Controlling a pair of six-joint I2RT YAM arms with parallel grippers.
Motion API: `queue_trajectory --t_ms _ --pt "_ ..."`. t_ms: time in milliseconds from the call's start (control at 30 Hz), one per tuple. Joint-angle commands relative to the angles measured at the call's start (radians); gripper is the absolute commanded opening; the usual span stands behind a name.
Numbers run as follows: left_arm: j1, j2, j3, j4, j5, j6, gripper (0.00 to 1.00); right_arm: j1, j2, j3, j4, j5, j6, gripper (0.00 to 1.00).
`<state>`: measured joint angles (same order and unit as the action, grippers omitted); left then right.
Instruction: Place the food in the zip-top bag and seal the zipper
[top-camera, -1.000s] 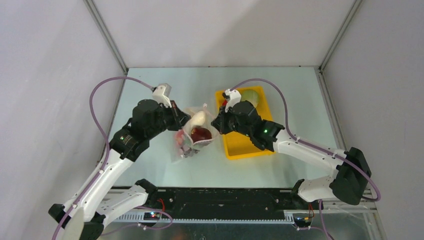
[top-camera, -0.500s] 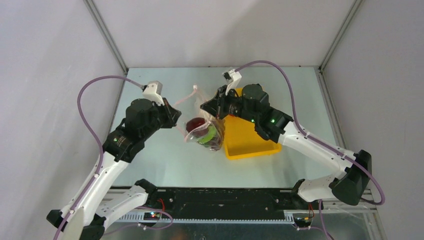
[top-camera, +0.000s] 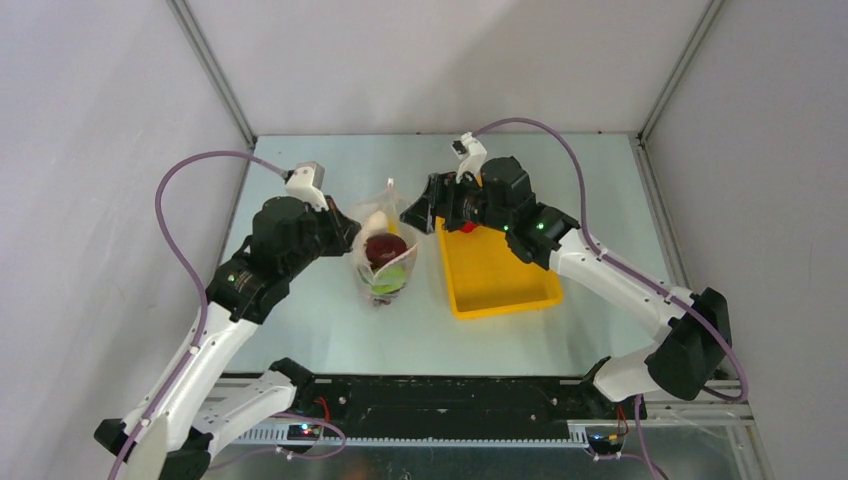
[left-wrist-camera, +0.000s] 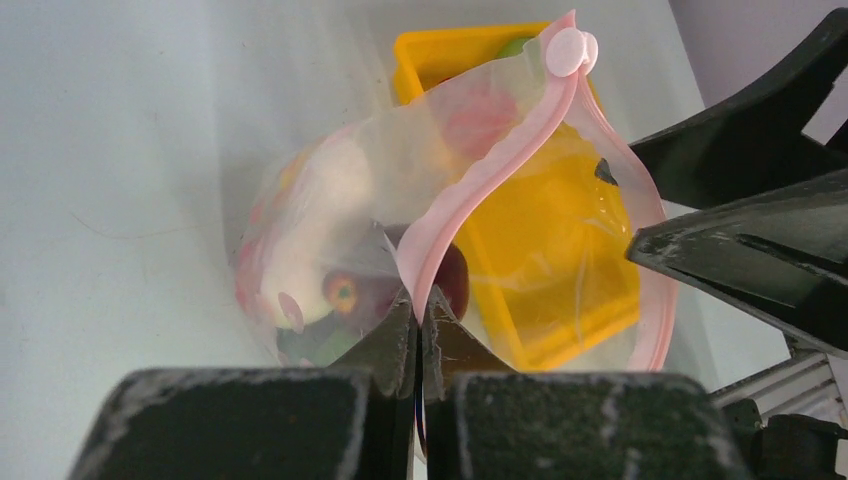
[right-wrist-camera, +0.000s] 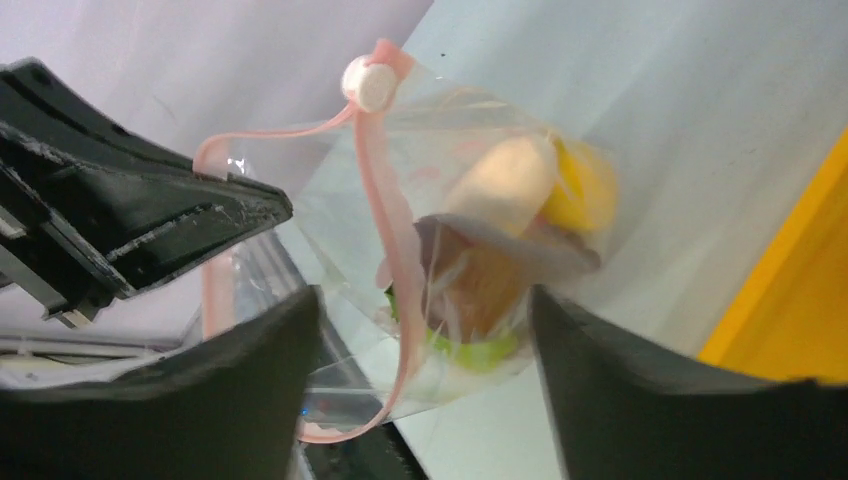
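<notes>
- My desk (top-camera: 300, 330) carries a yellow tray (top-camera: 500, 285) right of centre.
- The bag (top-camera: 385, 262) is at centre frame, just left of the tray, with a red apple (top-camera: 384, 248) and green pieces inside.
- My right gripper (right-wrist-camera: 422, 300) is released, jaws wide apart.
- My left gripper (left-wrist-camera: 420, 335) is clenched on the pink zipper (left-wrist-camera: 480, 180).

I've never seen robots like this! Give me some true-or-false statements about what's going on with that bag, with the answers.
1. The left gripper pinches the pink zipper of the zip-top bag. True.
2. The zip-top bag is empty. False: it holds toy food, including a red apple.
3. The right gripper is open. True.
4. The zipper is sealed. False: the mouth gapes open.
5. In the top view, the yellow tray lies left of the zip-top bag. False: it lies to its right.
</notes>
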<state>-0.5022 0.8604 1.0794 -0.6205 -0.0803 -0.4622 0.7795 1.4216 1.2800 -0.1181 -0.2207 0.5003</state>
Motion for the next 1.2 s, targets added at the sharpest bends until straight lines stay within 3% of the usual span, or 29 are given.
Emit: queue_trajectory --t_ms 0,167,267,400,533,633,733,833,1000,1067,1167 --pt "0.011 -0.006 0.030 0.015 -0.050 0.011 0.01 -0.063 -0.029 0.036 -0.011 -0.069 0.007 0.95" --pt "0.015 0.008 0.029 0.016 -0.051 0.005 0.01 -0.094 -0.067 0.036 -0.135 -0.025 -0.196 0.99" --pt "0.019 0.021 0.033 0.010 -0.038 0.004 0.01 -0.122 -0.052 0.023 -0.200 0.003 -0.445 0.99" --pt "0.022 0.017 0.031 0.016 -0.023 0.005 0.00 -0.175 0.016 -0.010 -0.188 0.013 -0.734 1.00" --pt "0.023 0.010 0.027 0.021 -0.022 0.006 0.01 -0.221 0.088 -0.011 -0.162 0.018 -0.884 1.00" --pt "0.025 0.014 0.024 0.023 -0.020 0.006 0.01 -0.295 0.095 -0.011 -0.158 -0.118 -0.912 0.99" --pt "0.028 0.022 0.025 0.021 -0.012 0.005 0.01 -0.369 0.071 -0.011 -0.188 -0.520 -0.925 0.98" --pt "0.034 0.029 0.027 0.024 0.000 0.006 0.00 -0.406 0.047 -0.011 -0.231 -0.742 -0.949 0.98" --pt "0.039 0.035 0.025 0.026 0.009 0.003 0.00 -0.404 0.000 -0.011 -0.192 -0.753 -0.837 0.99" --pt "0.041 0.038 0.025 0.027 0.012 0.001 0.00 -0.403 -0.017 -0.011 -0.165 -0.703 -0.794 0.99" --pt "0.042 0.037 0.026 0.027 0.015 0.001 0.00 -0.397 -0.011 -0.011 -0.185 -0.580 -0.865 0.99"
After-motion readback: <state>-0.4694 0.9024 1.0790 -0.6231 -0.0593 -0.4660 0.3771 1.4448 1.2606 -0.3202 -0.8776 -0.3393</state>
